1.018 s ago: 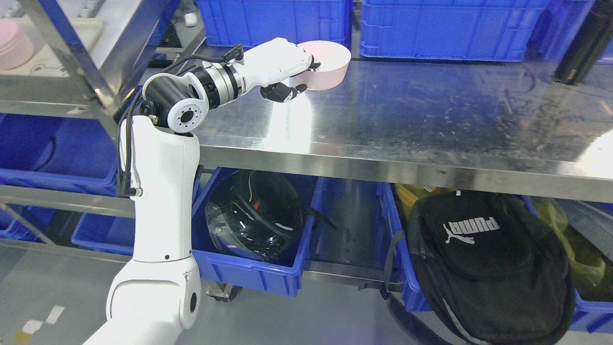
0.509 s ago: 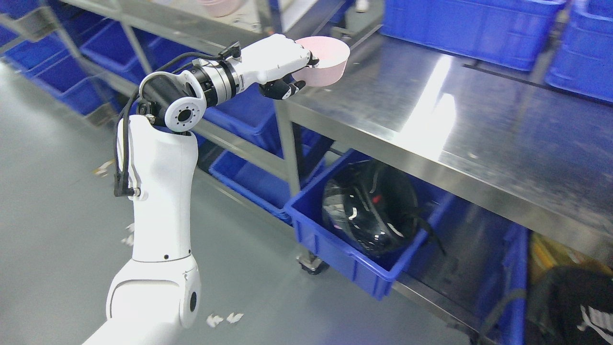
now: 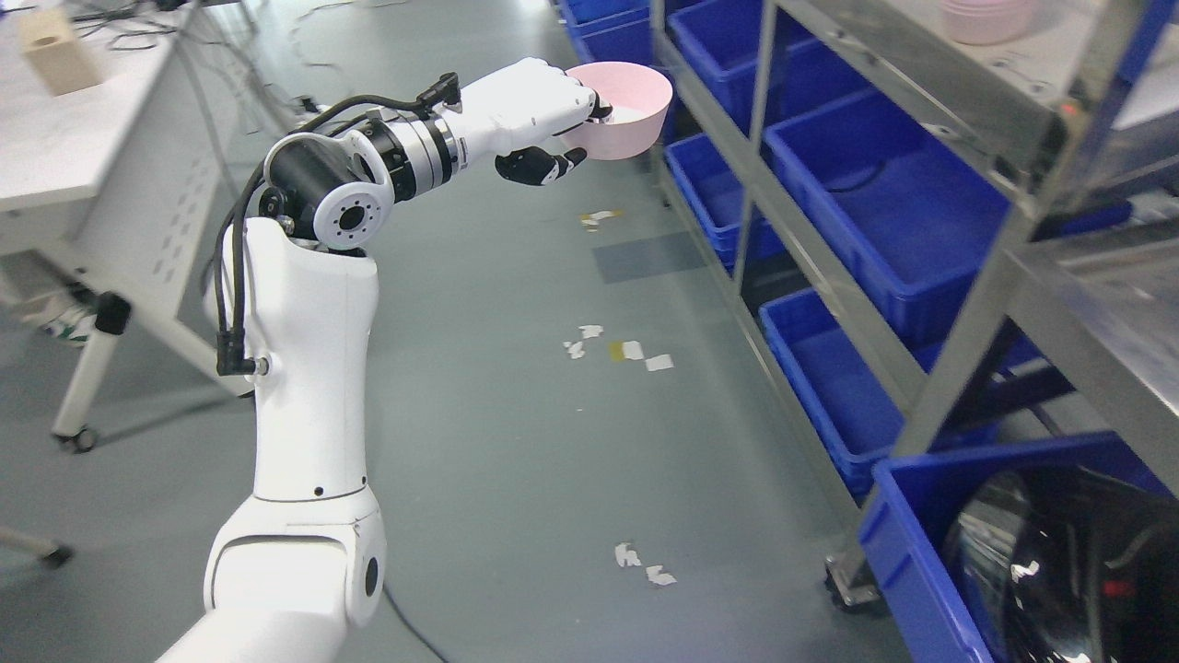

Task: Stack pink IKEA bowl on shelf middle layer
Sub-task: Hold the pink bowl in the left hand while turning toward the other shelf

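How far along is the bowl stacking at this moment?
Done: the left hand has the pink bowl gripped and lifted, out over the floor beside the shelf. In hand: carrying it. Left: setting it onto the other pink bowl on the shelf at upper right, then letting go.

Shelf (image 3: 921, 368) right – bins (image 3: 884, 193) inside; table (image 3: 55, 157) left.

I see a grey floor (image 3: 516, 442) filling the middle, with bits of torn paper (image 3: 617, 350) scattered on it. At far left stands a white bench (image 3: 101, 175) on castor legs, a small wooden box (image 3: 55, 51) on top. Along the right runs a steel shelf rack (image 3: 976, 304) holding blue bins (image 3: 884, 193); the near-right bin holds a black helmet (image 3: 1059, 571).
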You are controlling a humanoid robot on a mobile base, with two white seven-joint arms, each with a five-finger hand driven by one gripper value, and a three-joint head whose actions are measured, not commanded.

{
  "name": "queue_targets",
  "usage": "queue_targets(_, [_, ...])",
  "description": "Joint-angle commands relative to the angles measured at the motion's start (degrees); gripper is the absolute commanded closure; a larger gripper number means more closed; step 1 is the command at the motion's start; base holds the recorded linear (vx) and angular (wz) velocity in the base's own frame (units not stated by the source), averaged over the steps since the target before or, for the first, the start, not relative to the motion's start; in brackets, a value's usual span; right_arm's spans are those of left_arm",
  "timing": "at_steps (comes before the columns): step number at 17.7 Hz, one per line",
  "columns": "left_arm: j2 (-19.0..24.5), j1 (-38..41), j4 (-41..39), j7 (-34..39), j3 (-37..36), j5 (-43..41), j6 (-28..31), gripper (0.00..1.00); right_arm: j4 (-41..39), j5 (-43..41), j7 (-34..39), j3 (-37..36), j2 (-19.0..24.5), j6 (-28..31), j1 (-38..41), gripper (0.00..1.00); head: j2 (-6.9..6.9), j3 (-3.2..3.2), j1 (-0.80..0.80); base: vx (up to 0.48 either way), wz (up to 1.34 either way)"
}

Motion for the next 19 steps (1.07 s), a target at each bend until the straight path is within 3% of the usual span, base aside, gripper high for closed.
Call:
queue_targets(1, [1.00,-0.09,-0.14,0.04,0.15,0.00,0.15,0.94,-1.00,0.00,-0.04,0.00,-1.00,0.04,1.33,0.00,0.00,0.00,0.00,0.114,1.12])
queue_targets(9, [1.00,-0.18,-0.14,0.04,0.24,0.00,0.15,0.94,-1.00,0.00,-0.04,0.00,-1.00,0.04,1.33,0.00,0.00,0.00,0.00,0.162,0.63])
queue_targets(19, [1.00,-0.09,-0.14,0.12,0.15,0.00,0.15,0.94,-1.00,0.00,-0.04,0.00,-1.00,0.04,1.33,0.00,0.00,0.00,0.00,0.334,-0.04])
